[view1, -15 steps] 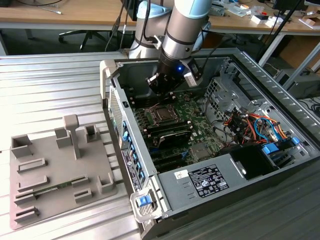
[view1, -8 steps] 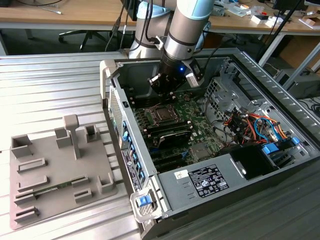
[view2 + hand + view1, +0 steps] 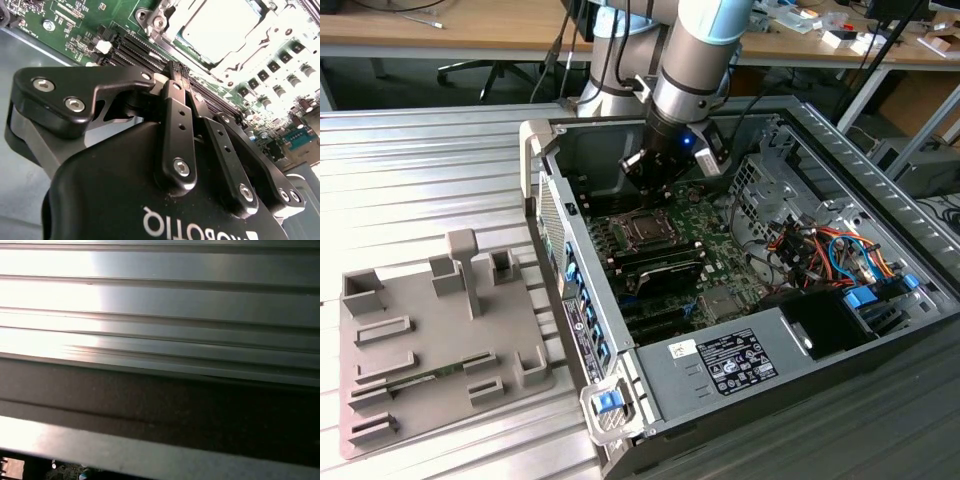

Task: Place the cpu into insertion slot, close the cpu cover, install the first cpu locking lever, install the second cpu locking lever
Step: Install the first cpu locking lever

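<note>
At the exterior view's left a grey fixture tray (image 3: 440, 350) with raised blocks and one upright post lies on the ribbed metal table (image 3: 410, 170) (image 3: 820, 400), just beside the open computer case. The case lies on its side, with the green motherboard (image 3: 710, 225) facing up inside it.

Toward the middle of the exterior view the arm (image 3: 705, 60) comes down steeply from above, its silver wrist section pointing almost straight into the case. The black gripper (image 3: 648, 172) hangs above the board, just over the socket and a little toward the case's back wall, apart from it.

In the second wrist view the gripper (image 3: 175, 67) is seen from behind its body: the two fingers (image 3: 172, 107) run forward side by side and their tips meet, so the jaws are pressed together with nothing between them. Just beyond the tips lies the socket, where the cpu (image 3: 220, 27) sits flat in its slot, its pale metal top glaring in the light. The cpu cover (image 3: 260, 37) frames it as a bright silver rim; whether it is latched I cannot tell.

At the exterior view's right, inside the case, are bundled coloured cables (image 3: 820, 250) and a black power supply (image 3: 830, 320).

The first wrist view shows the table's ribbed surface (image 3: 160, 300) and a dark edge of the case (image 3: 160, 405).
</note>
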You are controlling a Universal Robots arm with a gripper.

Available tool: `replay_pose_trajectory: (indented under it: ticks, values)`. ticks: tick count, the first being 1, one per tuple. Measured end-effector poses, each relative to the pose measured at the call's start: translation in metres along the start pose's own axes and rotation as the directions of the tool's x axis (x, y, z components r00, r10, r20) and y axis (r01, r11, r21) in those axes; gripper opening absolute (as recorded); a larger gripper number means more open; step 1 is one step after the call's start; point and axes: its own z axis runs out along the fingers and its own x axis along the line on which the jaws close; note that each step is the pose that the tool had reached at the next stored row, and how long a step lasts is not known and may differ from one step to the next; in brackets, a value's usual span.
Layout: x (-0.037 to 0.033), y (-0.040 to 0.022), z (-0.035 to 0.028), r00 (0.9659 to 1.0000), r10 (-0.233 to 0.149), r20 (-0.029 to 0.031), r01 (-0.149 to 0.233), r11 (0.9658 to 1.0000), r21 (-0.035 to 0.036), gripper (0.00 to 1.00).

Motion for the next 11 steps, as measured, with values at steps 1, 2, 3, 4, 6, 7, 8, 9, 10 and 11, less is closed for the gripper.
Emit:
replay_pose_trajectory:
  ticks: [1,2,3,4,6,7,8,9,10,11]
  values:
    - [-0.0005,-0.0001,0.0005,1.0,0.0,0.0,0.0,1.0,0.0,0.11]
    - [-0.001,-0.0002,0.0009,1.0,0.0,0.0,0.0,1.0,0.0,0.11]
    - [-0.0014,-0.0002,0.0014,1.0,0.0,0.0001,0.0,1.0,0.0,0.11]
    - [-0.0017,-0.0003,0.0019,1.0,0.0,0.0,0.0,1.0,0.0,0.11]
    - [-0.0024,-0.0004,0.003,1.0,0.0,0.0,0.0,1.0,0.0,0.11]
    - [-0.0028,-0.0005,0.0038,1.0,0.0,0.0,0.0,1.0,0.0,0.11]
    - [-0.003,-0.0005,0.0041,1.0,0.0,0.0,0.0,1.0,0.0,0.11]
    - [-0.0032,-0.0006,0.0044,1.0,0.0,0.0,0.0,1.0,0.0001,0.11]
    - [-0.0035,-0.0007,0.0049,1.0,0.0,-0.0001,0.0,1.0,0.0,0.11]
    - [-0.0037,-0.0008,0.0052,1.0,0.0,0.0,0.0,1.0,0.0,0.11]
